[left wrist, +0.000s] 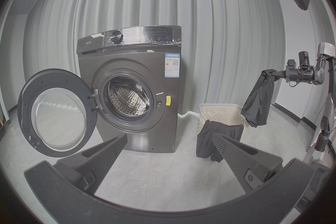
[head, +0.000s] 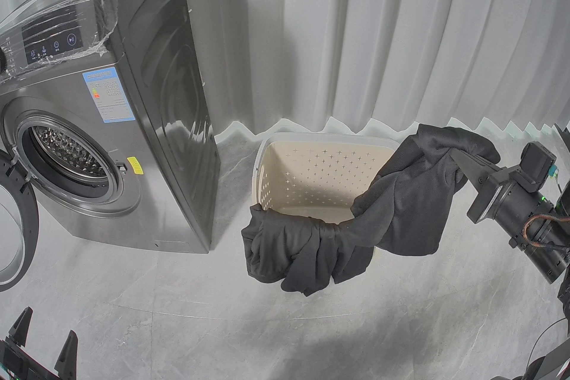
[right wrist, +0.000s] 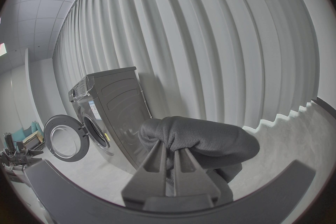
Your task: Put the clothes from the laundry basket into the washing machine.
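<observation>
Left gripper (left wrist: pixel 168 139), nearest the lens in its own wrist view: two dark fingers (left wrist: pixel 105 154) spread wide, with nothing between them. From the head view the same claw (head: pixel 47 328) sits low on the robot's left above the pale floor (head: pixel 297 328), well apart from the basket.

Right gripper (right wrist: pixel 171 147), close view: fingers pressed nearly together, pinching a fold of the dark grey garment (right wrist: pixel 203 137), which bulges over the tips. This pinch is plain only here; the head view shows the gripper (head: pixel 460 157) from the side, its tips buried in cloth.

Garment (head: pixel 409 209), head view: held up at the robot's right, it runs down across the laundry basket (head: pixel 320 161), twists, and hangs in a bunch over the near rim. The left wrist view splits it into a raised mass (left wrist: pixel 260 98) under the far gripper (left wrist: pixel 280 74) and a draped mass on the basket (left wrist: pixel 220 112); the join cannot be made out there.

Washing machine (head: pixel 154 102): stands just beside the basket, before a white curtain (head: pixel 386 13). The head view catches only the edge of its door (head: pixel 12 233) and a slanted look into the drum (head: pixel 68 152). The left wrist view faces the machine (left wrist: pixel 133 60) squarely, door (left wrist: pixel 56 112) swung fully open, drum (left wrist: pixel 129 97) exposed. The right wrist view gives the machine's (right wrist: pixel 119 105) side panel and the door (right wrist: pixel 66 137) beyond it.
</observation>
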Robot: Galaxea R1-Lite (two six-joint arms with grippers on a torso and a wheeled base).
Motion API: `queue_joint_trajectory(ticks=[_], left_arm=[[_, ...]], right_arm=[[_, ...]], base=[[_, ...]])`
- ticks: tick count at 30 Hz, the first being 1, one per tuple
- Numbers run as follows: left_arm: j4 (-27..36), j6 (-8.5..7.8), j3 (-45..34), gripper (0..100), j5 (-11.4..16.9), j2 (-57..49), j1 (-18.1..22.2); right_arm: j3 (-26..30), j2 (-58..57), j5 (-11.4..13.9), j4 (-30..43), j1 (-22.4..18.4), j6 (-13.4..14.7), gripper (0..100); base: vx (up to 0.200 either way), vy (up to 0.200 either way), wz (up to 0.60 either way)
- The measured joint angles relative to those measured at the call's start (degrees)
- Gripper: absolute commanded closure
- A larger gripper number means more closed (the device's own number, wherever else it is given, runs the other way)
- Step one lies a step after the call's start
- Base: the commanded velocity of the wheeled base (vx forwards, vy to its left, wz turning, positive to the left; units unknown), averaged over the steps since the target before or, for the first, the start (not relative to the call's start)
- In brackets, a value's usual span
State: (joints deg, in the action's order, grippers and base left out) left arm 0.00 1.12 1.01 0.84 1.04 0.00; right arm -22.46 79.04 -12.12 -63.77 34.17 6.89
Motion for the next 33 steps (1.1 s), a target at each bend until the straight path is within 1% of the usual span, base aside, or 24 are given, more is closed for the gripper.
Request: queue_joint_trajectory(ticks=[10,21,33], left_arm=[[0.0,0.07,0.0,0,0.0,0.0,0.0],[0.0,0.05,0.0,0,0.0,0.0,0.0],[0.0,0.07,0.0,0,0.0,0.0,0.0]], right_arm=[[0.0,0.0,-0.2,-0.1,0.3,0.1,100],[0.2,0.0,-0.2,-0.2,1.7,0.4,100],[0.2,-0.2,-0.1,-0.3,1.9,0.5,100]], base=[[0.000,0.200,0.00],[0.000,0.200,0.00],[0.000,0.200,0.00]])
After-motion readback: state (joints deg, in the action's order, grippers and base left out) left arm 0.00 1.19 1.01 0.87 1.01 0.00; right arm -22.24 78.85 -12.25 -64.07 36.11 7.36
